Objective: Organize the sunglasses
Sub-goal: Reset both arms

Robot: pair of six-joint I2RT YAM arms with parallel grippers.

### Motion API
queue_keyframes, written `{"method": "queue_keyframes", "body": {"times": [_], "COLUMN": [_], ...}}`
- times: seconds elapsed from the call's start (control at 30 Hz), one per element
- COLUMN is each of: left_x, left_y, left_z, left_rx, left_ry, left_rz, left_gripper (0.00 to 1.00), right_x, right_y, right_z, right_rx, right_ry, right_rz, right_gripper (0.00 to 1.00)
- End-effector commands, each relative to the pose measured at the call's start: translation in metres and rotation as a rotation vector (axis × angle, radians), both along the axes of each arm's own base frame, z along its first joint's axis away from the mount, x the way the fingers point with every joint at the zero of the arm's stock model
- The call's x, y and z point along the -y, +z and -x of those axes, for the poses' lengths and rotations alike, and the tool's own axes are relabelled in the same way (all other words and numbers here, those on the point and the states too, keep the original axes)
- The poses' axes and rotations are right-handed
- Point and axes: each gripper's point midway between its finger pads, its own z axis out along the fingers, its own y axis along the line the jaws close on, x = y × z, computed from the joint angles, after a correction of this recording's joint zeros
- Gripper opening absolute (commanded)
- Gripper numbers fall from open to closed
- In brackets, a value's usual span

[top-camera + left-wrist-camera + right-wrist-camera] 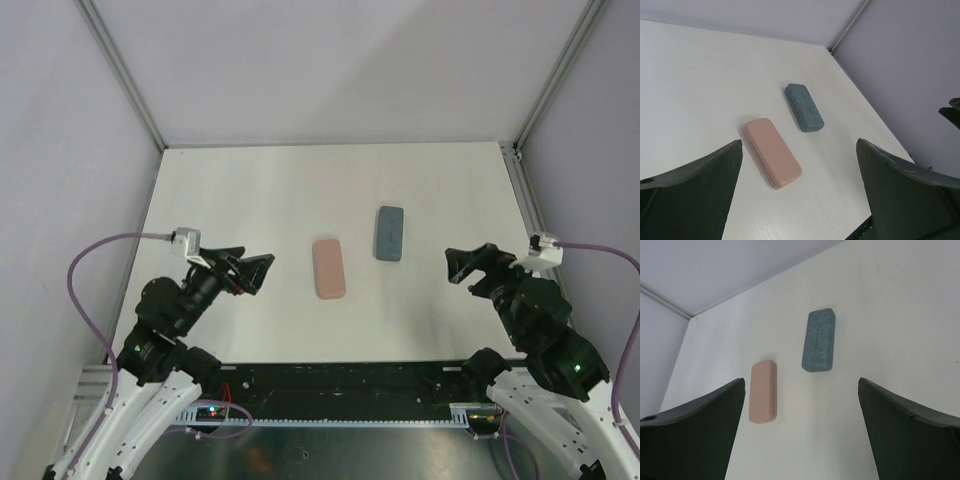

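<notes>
No sunglasses show in any view; both pairs are hidden or out of view. A closed pink case (pixel 329 268) lies mid-table, with a closed blue-grey case (pixel 389 232) just right and beyond it. Both show in the left wrist view, pink (pixel 772 152) and blue-grey (pixel 804 107), and in the right wrist view, pink (pixel 763 390) and blue-grey (pixel 818 340). My left gripper (pixel 252 271) is open and empty, left of the pink case. My right gripper (pixel 466 266) is open and empty, right of the blue-grey case. Both hover above the table.
The white table (pixel 250 200) is enclosed by pale walls with metal corner posts (pixel 120 70). A black rail (pixel 340 378) runs along the near edge between the arm bases. Purple cables (pixel 110 245) loop from each wrist.
</notes>
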Motion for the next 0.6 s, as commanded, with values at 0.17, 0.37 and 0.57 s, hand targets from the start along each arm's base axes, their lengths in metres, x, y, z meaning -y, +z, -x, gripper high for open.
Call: {"method": "queue_keyframes", "body": {"times": [0.17,0.37,0.57], "left_x": [-0.027,-0.032,-0.034], "left_y": [-0.015,-0.007,-0.004], "left_z": [0.009,0.012,0.011], "left_rx": [0.024,0.039,0.039], "left_ry": [0.120,0.140,0.148], "left_rz": [0.080,0.089,0.083], "left_gripper": [1.00,1.00,0.99], "right_x": [0.028,0.028,0.028], "right_y": [-0.009,-0.010,-0.010], "right_z": [0.013,0.014,0.013], "right_rx": [-0.003,-0.006,-0.005], "right_ry": [-0.103,-0.100,-0.100], "right_rz": [-0.004,-0.005,-0.002], "right_gripper": [0.99,0.99,0.99]}}
